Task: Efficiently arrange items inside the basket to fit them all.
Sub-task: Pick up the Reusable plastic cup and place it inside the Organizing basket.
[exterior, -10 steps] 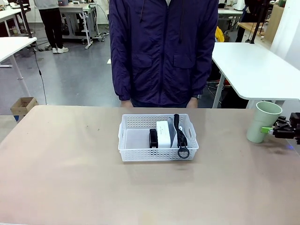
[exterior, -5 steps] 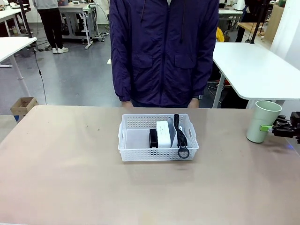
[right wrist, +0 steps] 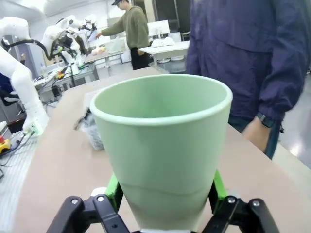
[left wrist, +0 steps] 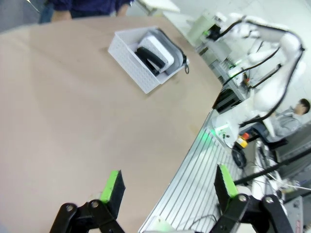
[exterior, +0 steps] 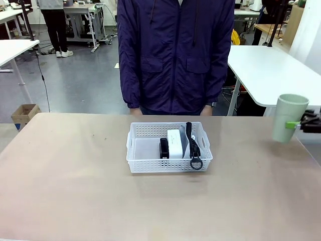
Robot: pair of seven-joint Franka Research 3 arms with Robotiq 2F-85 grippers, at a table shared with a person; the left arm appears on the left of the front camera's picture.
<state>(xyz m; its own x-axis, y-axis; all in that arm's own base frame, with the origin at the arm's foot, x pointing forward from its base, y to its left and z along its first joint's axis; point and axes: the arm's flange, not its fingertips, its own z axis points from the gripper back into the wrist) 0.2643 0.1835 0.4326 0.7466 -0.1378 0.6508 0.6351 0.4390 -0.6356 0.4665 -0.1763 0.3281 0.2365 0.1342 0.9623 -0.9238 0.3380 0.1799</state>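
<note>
Basket (exterior: 169, 159): white lattice basket sits mid-desk, just in front of the person standing at the far edge; also seen from the left wrist camera (left wrist: 127, 57).
Basket contents: black stapler (exterior: 164, 148) on the left, small white box (exterior: 175, 143) touching it in the middle, grey pouch (exterior: 184, 142) standing on edge against the right wall; the pouch's black strap (exterior: 193, 148) drapes over the front rim. Left part of the basket floor is bare.
Cup (exterior: 289, 117): pale green, upright, mouth up, lifted clear of the desk at the far right, well apart from the basket. Fills most of the right wrist view (right wrist: 163, 145).
Right claw (exterior: 296, 124): pinching the cup low on its body; green pads (right wrist: 112, 187) press on both sides of the cup wall.
Left claw (left wrist: 168, 189): spread wide, holding nothing, green pads well apart; hangs over the near edge of the desk, far from the basket.
Desk (exterior: 75, 186): tan top, bare around the basket.
Person: dark blue jacket, arms down at the sides, one hand (right wrist: 256, 132) hanging near the far desk edge, not touching anything.
</note>
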